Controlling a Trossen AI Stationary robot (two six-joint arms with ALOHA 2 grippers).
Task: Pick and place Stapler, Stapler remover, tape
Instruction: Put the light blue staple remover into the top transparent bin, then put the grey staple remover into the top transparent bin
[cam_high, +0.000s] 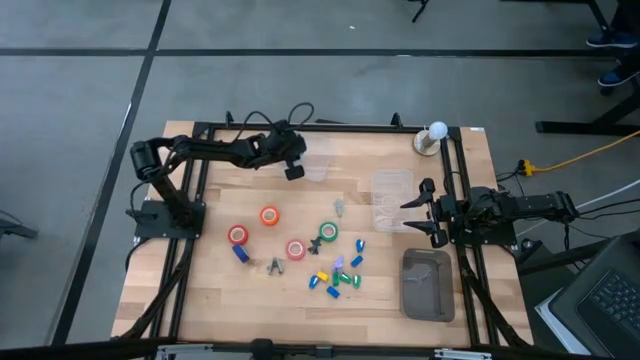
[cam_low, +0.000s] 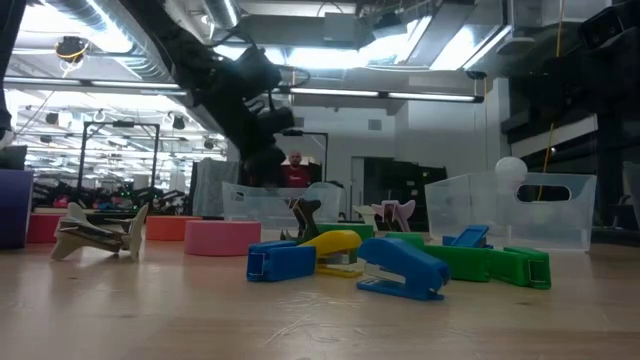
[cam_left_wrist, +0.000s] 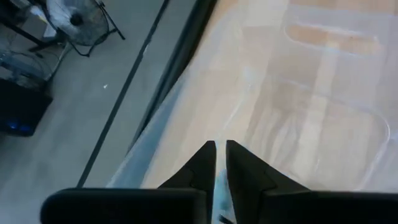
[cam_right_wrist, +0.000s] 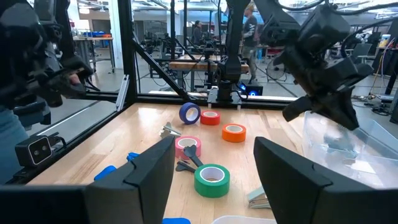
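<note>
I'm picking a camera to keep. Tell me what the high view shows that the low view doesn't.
Only the high view: a grey tray and the red tape roll. Only the low view: the room behind, with a person. Both: the left gripper above a clear container, and blue staplers.

green tape roll (cam_right_wrist: 212, 179), orange tape roll (cam_right_wrist: 234, 132), blue stapler (cam_low: 402, 270), dark grey tray (cam_high: 428, 285)

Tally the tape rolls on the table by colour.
red roll: 1
orange roll: 1
pink roll: 1
green roll: 1
blue roll, standing on edge: 1
Total: 5
</note>
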